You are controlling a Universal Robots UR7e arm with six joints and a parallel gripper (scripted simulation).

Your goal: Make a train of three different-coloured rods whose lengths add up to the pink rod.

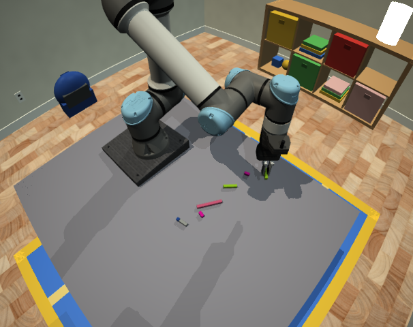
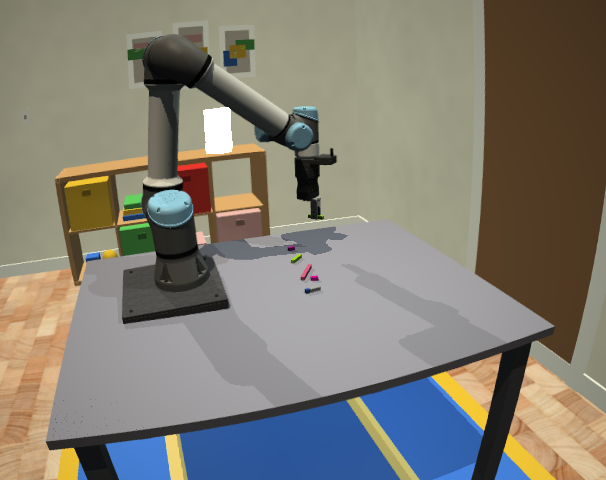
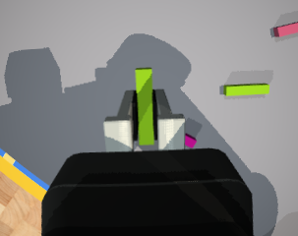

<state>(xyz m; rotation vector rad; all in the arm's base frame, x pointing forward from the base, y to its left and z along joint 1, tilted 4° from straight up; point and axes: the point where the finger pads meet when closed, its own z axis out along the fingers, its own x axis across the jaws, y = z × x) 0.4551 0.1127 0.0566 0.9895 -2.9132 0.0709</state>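
1. I have the gripper (image 1: 266, 173) raised above the grey table (image 2: 375, 330), near its far edge, with the fingers pointing down.
2. The fingers are clamped narrowly on a lime rod (image 3: 145, 106). In the wrist view the rod sits between the two pads and sticks out past their tips.
3. A second lime rod (image 1: 230, 185) lies flat on the table, between the gripper and the pink rod (image 1: 209, 204).
4. One magenta rod (image 1: 246, 173) lies just beside the gripper's position, toward the arm base. In the wrist view only its corner shows past the right pad.
5. The other magenta rod (image 1: 201, 213) lies near the pink rod's lower end, apart from it.
6. A blue rod (image 1: 178, 219) and a grey rod (image 1: 182, 223) lie end to end, touching or nearly so, well apart from the gripper.
7. The pink rod lies flat, clear of every other rod.
8. The arm stands on a dark base plate (image 1: 115, 154).
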